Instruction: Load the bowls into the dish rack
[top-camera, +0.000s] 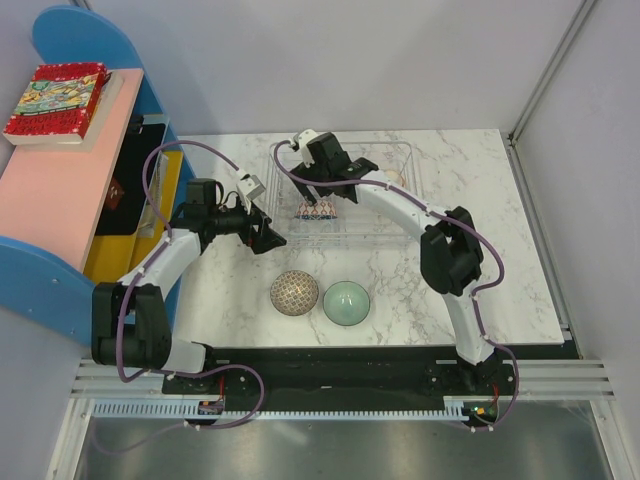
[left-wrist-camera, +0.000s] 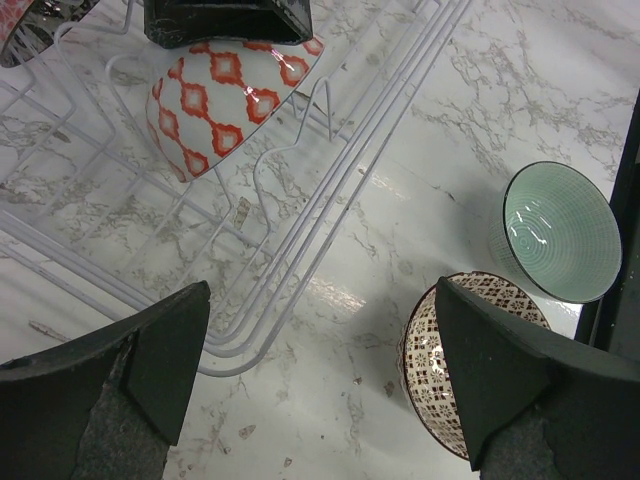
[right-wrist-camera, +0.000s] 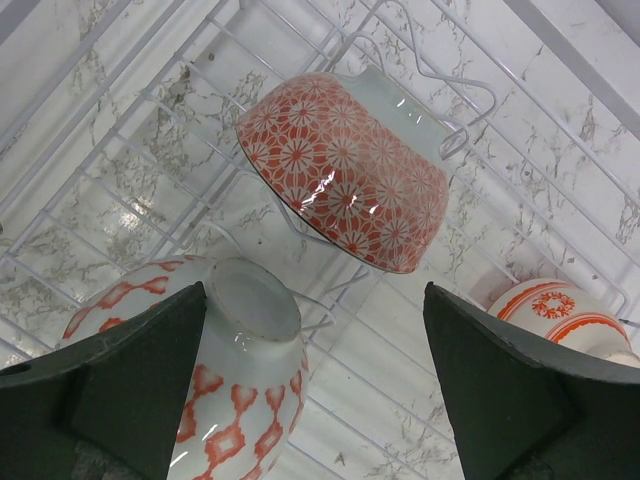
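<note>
The dish rack (top-camera: 385, 195) stands at the back middle of the marble table. In the right wrist view it holds an orange-red floral bowl (right-wrist-camera: 345, 170) on its side, a white bowl with red diamonds (right-wrist-camera: 235, 400) and an orange-banded bowl (right-wrist-camera: 555, 310). My right gripper (right-wrist-camera: 315, 300) hangs open inside the rack (right-wrist-camera: 120, 170), its left finger beside the diamond bowl. My left gripper (left-wrist-camera: 322, 300) is open and empty over the table by the rack's near corner (left-wrist-camera: 240, 340). The beige lattice bowl (top-camera: 295, 293) and the mint-green bowl (top-camera: 346, 302) sit side by side on the table in front.
A pink and blue shelf unit (top-camera: 60, 190) with a book (top-camera: 55, 100) stands along the table's left side. Grey walls close in the back and right. In the left wrist view, the lattice bowl (left-wrist-camera: 430, 365) lies partly behind my right finger.
</note>
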